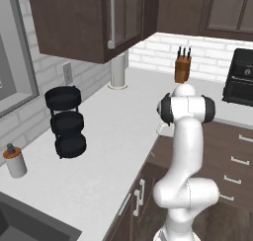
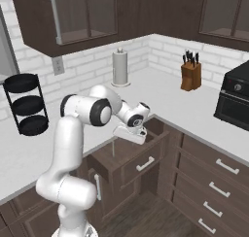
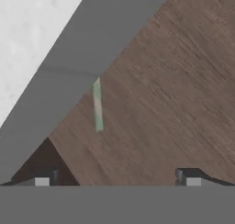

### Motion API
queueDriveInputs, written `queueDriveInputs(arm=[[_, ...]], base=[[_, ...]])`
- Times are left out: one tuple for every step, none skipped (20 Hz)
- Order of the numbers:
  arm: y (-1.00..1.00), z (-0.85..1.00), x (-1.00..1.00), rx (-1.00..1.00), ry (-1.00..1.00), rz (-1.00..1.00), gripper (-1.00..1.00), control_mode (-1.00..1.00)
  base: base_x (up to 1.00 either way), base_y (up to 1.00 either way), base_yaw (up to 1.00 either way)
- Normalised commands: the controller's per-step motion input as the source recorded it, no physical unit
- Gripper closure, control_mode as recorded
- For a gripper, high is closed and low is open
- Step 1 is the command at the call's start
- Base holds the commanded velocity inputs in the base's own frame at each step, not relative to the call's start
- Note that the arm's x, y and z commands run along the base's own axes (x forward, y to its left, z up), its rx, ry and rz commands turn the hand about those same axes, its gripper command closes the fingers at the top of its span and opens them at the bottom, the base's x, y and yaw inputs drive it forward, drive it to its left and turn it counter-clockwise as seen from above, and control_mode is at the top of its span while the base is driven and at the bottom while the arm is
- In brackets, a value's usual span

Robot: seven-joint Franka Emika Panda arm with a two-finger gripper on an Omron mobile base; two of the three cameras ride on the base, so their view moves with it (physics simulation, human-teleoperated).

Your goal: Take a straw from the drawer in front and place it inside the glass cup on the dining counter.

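- While the arm is reaching down over the opened drawer [image 2: 127, 159], the hand [image 3: 115, 178] is hanging with its two dark fingertips [image 3: 42, 178] standing at full spread and holding nothing; the brown wood is showing bare between them.
- Hand, seen from the right base camera [image 2: 130, 133]: it is pointing down into the drawer's mouth, just in front of the lip of the white surface [image 2: 160, 93].
- Straw [image 3: 97, 104]: a thin pale sliver, lying inside the drawer on its brown floor, ahead of the fingertips and a little toward the left one in the hand camera, not yet between them.
- Long axis of the straw: it is running nearly straight away from the hand in that camera, so crosswise to the line joining the two fingertips; judged from this, the closing direction is already suiting it.
- Far end of the straw: it is disappearing under the grey edge of the surface, so its full length cannot be told.
- Judgement on the coming move: the hand is needing to travel forward and down, shifting slightly toward its left fingertip, until the straw is sitting between the fingers.
- Straw from the right base camera [image 2: 113, 147]: showing only as a faint pale line below the hand.
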Motion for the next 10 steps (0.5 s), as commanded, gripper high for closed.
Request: queueDriveInputs(arm=[[0.0, -0.4, 0.19, 0.0, 0.02, 0.09, -1.0, -1.0], [0.0, -0.39, 0.18, 0.0, 0.02, 0.09, -1.0, -1.0], [0.0, -0.38, 0.17, 0.0, 0.02, 0.08, -1.0, -1.0], [0.0, -0.38, 0.16, 0.0, 0.02, 0.09, -1.0, -1.0], [0.0, -0.37, 0.13, 0.0, 0.02, 0.09, -1.0, -1.0], [0.0, -0.36, 0.1, 0.0, 0.01, 0.09, -1.0, -1.0], [0.0, -0.37, 0.05, 0.0, 0.01, 0.08, -1.0, -1.0], [0.0, -0.35, 0.02, 0.0, 0.01, 0.07, -1.0, -1.0], [0.0, -0.35, 0.0, 0.0, 0.0, 0.07, -1.0, -1.0], [-0.02, -0.36, 0.0, 0.0, 0.01, 0.07, -1.0, -1.0]], base=[[0.0, 0.0, 0.0], [0.0, 0.0, 0.0], [0.0, 0.0, 0.0], [0.0, 0.0, 0.0], [0.0, 0.0, 0.0], [0.0, 0.0, 0.0], [0.0, 0.0, 0.0], [0.0, 0.0, 0.0], [0.0, 0.0, 0.0], [0.0, 0.0, 0.0]])
